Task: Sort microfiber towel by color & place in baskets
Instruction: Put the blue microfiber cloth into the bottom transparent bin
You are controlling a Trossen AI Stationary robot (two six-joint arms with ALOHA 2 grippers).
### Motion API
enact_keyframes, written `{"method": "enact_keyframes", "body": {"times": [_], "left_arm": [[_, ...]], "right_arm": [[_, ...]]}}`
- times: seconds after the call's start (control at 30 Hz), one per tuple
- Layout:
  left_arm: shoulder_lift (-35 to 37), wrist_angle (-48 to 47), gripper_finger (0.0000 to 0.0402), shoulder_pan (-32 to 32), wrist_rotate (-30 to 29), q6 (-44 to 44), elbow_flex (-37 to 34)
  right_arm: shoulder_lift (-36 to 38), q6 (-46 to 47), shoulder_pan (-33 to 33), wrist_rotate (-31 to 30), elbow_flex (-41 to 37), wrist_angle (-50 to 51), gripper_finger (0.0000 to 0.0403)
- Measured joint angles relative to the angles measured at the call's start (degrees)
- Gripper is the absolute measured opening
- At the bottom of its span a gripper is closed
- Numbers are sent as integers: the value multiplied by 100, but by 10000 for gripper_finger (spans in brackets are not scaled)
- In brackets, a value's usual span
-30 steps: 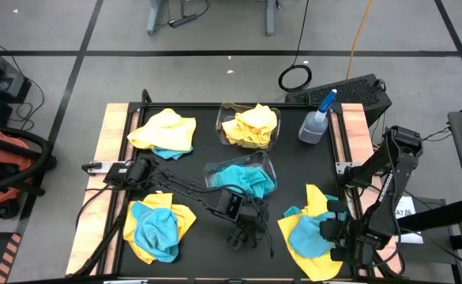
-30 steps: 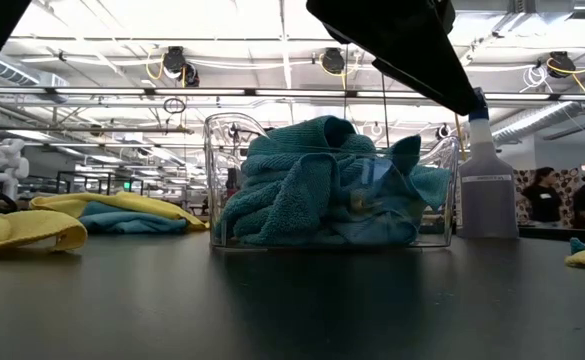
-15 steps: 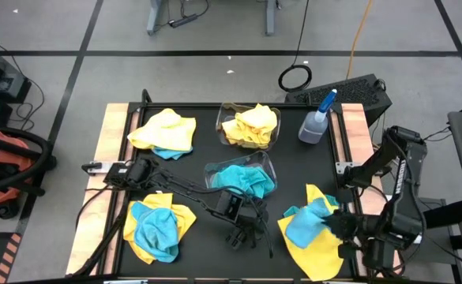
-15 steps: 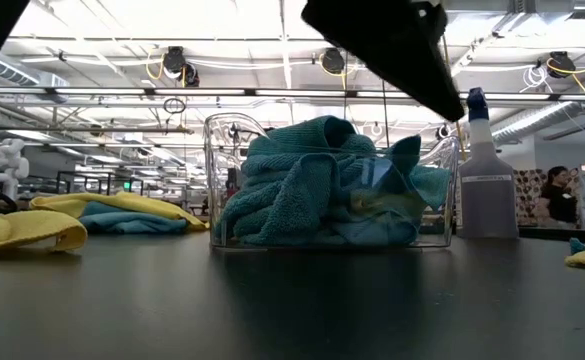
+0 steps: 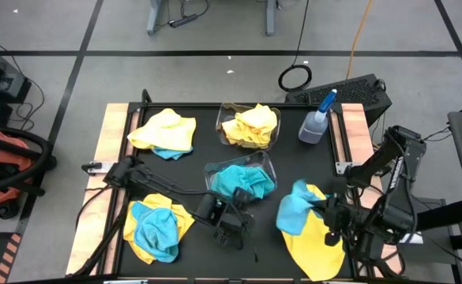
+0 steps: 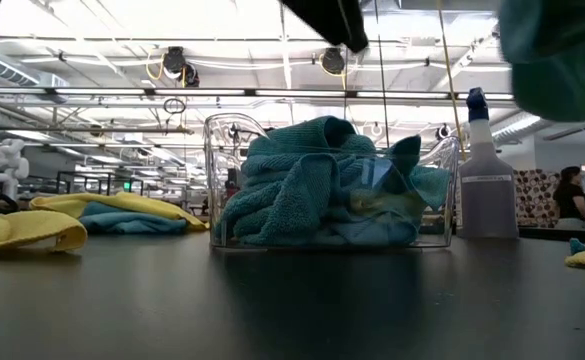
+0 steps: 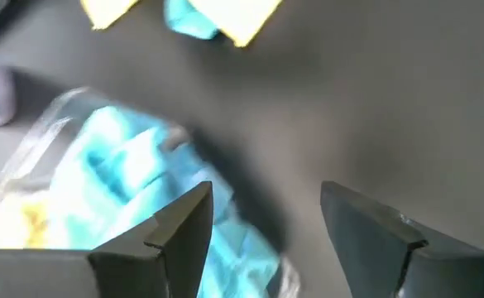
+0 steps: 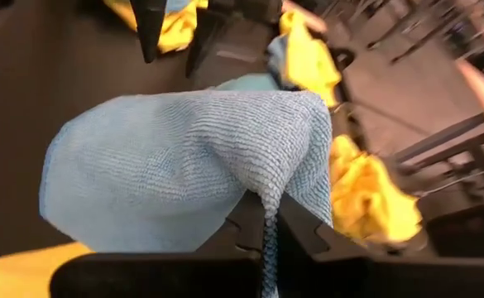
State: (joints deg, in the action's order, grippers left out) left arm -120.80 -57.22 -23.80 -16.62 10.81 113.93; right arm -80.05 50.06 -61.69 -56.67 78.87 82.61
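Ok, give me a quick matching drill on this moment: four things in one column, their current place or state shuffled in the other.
Things:
1. Turquoise microfiber towel in the right gripper
2. Clear plastic basket at the back
3. Clear plastic basket at the middle
4. Clear spray bottle with blue nozzle

Places or states:
A. holds yellow towels
B. stands upright by the table's right edge
C. lifted off the table, hanging from closed fingers
D. holds turquoise towels, with the open left gripper beside it

Pairs: 1-C, 2-A, 3-D, 4-B
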Motion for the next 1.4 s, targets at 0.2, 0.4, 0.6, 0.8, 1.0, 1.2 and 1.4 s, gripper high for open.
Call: {"method": "enact_keyframes", "body": {"times": [0.2,0.4,0.6,0.8,1.0,1.2,1.4], "left_arm": [[478,-1021,231,-181,-643,-786,4],[719,-1936,231,-340,-1044,-1579,4],[740,-2246,231,-475,-1221,-1849,2],[740,-2426,231,-547,-1331,-1956,2],[740,-2561,231,-583,-1509,-1956,-16],[876,-2471,231,-584,-1529,-1956,-588],[1375,-1609,231,-581,-1598,-2058,-1758]], "right_arm": [[0,-1056,486,-342,2,-465,0],[0,-2387,1079,-321,2,-1188,0],[0,-3939,1687,-101,2,-2101,0],[0,-5240,2394,723,2,-3019,0],[0,-6180,3010,1356,2,-3698,0],[0,-6849,3663,2640,2,-4517,0],[0,-7119,4403,4082,2,-5009,0]]}}
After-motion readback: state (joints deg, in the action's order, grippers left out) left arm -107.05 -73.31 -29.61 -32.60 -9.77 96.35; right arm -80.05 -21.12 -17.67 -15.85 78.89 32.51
